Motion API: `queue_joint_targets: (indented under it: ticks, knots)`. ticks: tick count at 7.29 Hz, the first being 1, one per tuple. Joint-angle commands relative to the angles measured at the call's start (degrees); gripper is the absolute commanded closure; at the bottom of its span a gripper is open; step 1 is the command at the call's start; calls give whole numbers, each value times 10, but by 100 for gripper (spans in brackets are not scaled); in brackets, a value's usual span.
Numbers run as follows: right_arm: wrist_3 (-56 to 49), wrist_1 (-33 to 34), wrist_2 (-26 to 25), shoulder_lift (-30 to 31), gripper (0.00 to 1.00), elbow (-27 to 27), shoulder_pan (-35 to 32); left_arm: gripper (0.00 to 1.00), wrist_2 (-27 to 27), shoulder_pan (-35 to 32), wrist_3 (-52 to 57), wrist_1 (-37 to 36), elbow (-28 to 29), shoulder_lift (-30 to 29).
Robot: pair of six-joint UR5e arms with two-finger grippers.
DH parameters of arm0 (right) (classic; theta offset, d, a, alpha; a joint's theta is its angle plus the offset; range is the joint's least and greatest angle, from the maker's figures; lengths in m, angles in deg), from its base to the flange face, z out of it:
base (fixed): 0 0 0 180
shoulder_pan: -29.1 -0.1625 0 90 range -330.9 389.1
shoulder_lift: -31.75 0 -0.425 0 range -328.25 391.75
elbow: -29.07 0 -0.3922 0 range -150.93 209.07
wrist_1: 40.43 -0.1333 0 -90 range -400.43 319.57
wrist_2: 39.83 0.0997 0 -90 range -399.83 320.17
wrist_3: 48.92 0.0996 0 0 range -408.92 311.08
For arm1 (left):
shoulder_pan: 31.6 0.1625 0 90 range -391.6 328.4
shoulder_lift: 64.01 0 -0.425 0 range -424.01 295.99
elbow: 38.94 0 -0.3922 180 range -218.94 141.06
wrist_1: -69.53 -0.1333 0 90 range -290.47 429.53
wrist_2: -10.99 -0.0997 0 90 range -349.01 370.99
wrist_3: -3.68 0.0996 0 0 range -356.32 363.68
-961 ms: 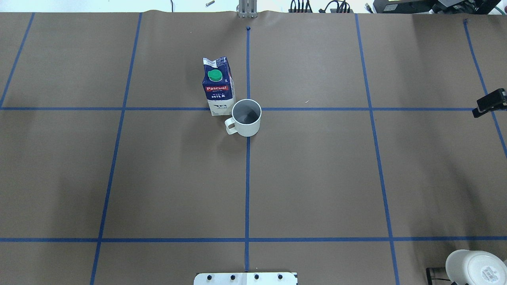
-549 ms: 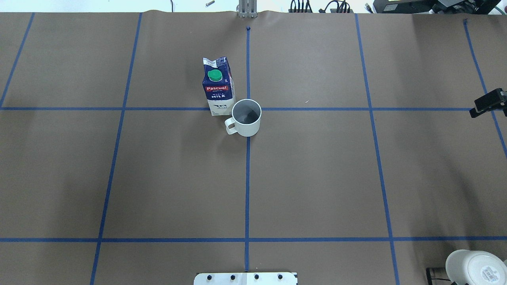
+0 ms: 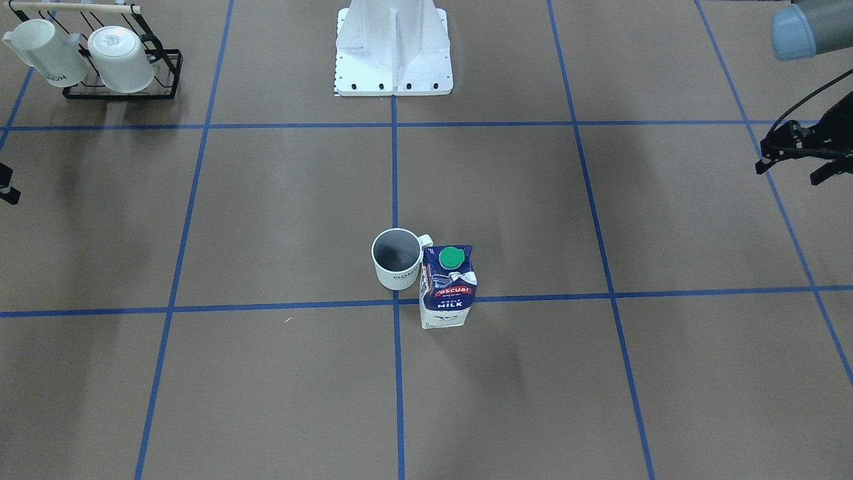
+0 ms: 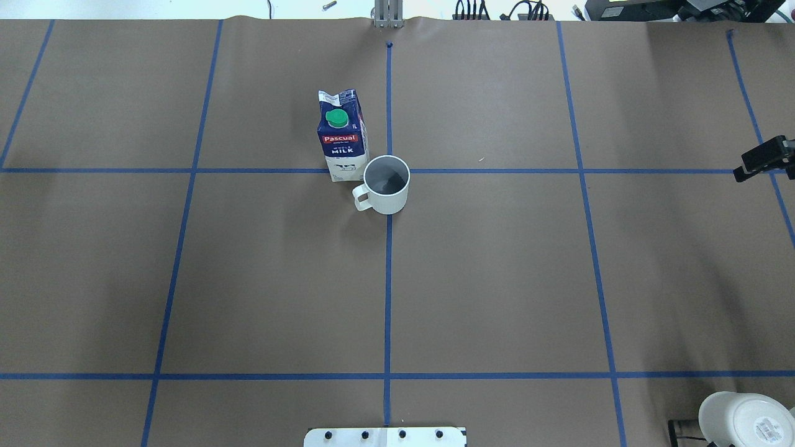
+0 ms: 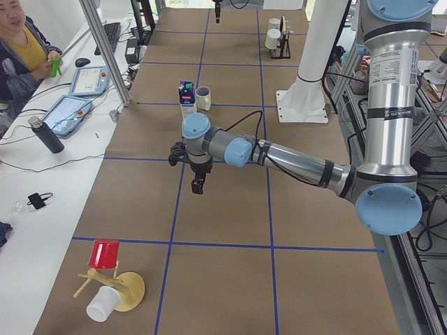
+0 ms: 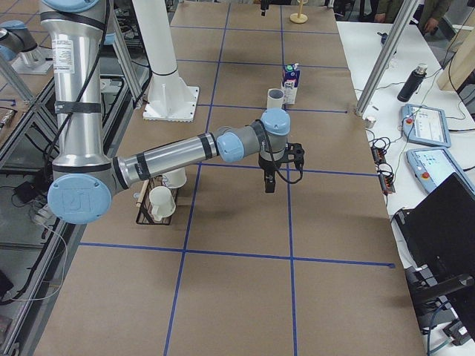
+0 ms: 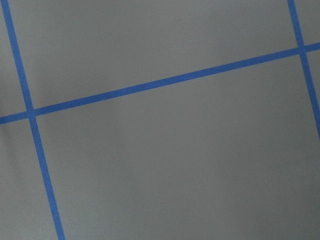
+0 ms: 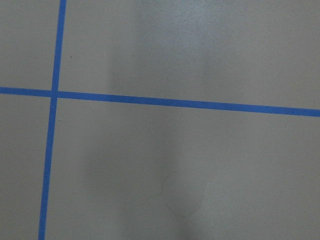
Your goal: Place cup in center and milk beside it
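The cup (image 4: 386, 185), a white mug with a dark grey inside, stands upright on the crossing of the blue tape lines at the table's middle; it also shows in the front-facing view (image 3: 396, 268). The milk (image 4: 341, 136), a blue-and-white carton with a green cap, stands upright right beside it, touching or nearly so (image 3: 448, 287). My left gripper (image 3: 786, 175) hangs empty above the table far to my left, its two fingers apart. My right gripper (image 4: 754, 162) hangs empty at the far right edge, only partly in view. Both wrist views show bare table paper.
A black rack with two white mugs (image 3: 113, 60) stands near my base on my right side. The white robot base plate (image 3: 393, 60) is at the near edge. A wooden stand with a red cup (image 5: 105, 255) sits at the left end. A side table holds tablets.
My right gripper has drifted slightly inward and toward the far side at the overhead view's right edge. The cup and the milk have not moved.
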Motion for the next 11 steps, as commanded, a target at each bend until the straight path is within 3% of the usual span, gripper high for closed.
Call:
queue_joint_targets:
  ticks: [1,11]
  knots:
    - [1,1,0,0,0,1,0,2,1,-1,0,0,-1,-1]
    - [4,2,6,-4,0,-4,0,2,-2,-1,-2,8,2,-13]
